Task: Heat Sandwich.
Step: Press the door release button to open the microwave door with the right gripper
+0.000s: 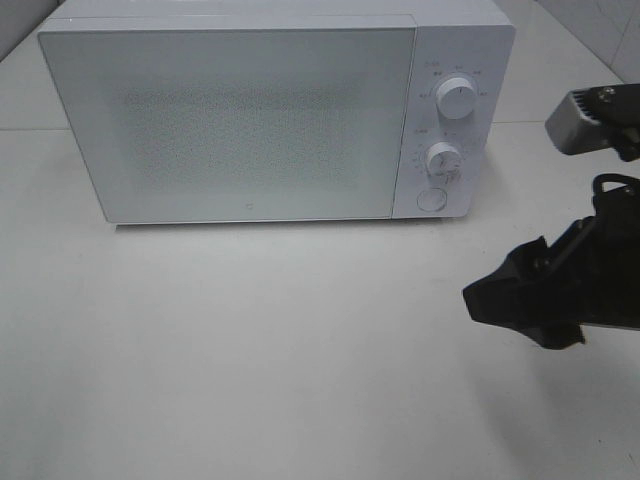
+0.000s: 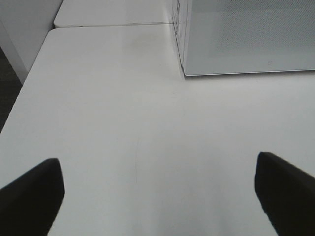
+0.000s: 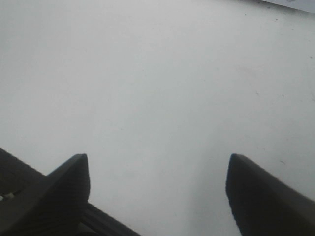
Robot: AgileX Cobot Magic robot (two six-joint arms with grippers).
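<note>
The sandwich is out of view in all three frames. A white microwave (image 1: 270,110) stands at the back of the table with its door shut; its front corner also shows in the left wrist view, microwave (image 2: 246,37). My right gripper (image 1: 520,310) hovers over the table at the right, in front of and below the microwave's control panel; in its wrist view, my right gripper (image 3: 157,169) is open over bare tabletop with nothing between the fingers. My left gripper (image 2: 158,182) is open too, over bare table left of the microwave, and is outside the high view.
Two round knobs (image 1: 456,100) and a round button (image 1: 432,198) sit on the microwave's right panel. The white table (image 1: 250,350) runs wide in front of the microwave. The table's left edge (image 2: 29,78) drops to a dark floor.
</note>
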